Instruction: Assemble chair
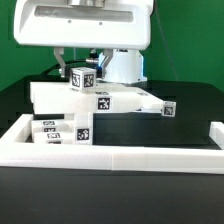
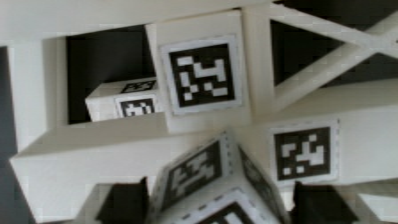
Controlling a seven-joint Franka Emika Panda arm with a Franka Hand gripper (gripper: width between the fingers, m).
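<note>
– While the gripper (image 1: 82, 68) sits this low over the seat plate (image 1: 55, 95), what worries you most?

– The tagged square block (image 1: 83, 79) between its fingers. In the wrist view it looks skewed against the white bars (image 2: 329, 70) beyond it. I'd judge that a push down from here could seat it crooked or jam it on an edge.

– And the plate itself?

– It seems to lie loose on a white upright part above the black table (image 1: 150, 130). A sideways load from a skewed block could shove it out of line, along with the small tagged piece (image 1: 168, 108) at its right end.

– Is the block actually held?

– The jaws stand about half apart with the block filling the gap. The wrist view is too close and cluttered to show the contact, but I take it as clamped. A weak hold on a corner might let the block twist.

– Where is the rest of the chair?

– The plate runs across the exterior view, just above centre. More loose chair parts (image 1: 55, 128) are stacked at lower left, against the border wall (image 1: 120, 157).

– And the arm's pose?

– The robot arm (image 1: 90, 25) fills the top of the frame with its wrist pointing straight down. The gripper hangs at upper centre-left, just over the plate's upper edge in the picture.
</note>
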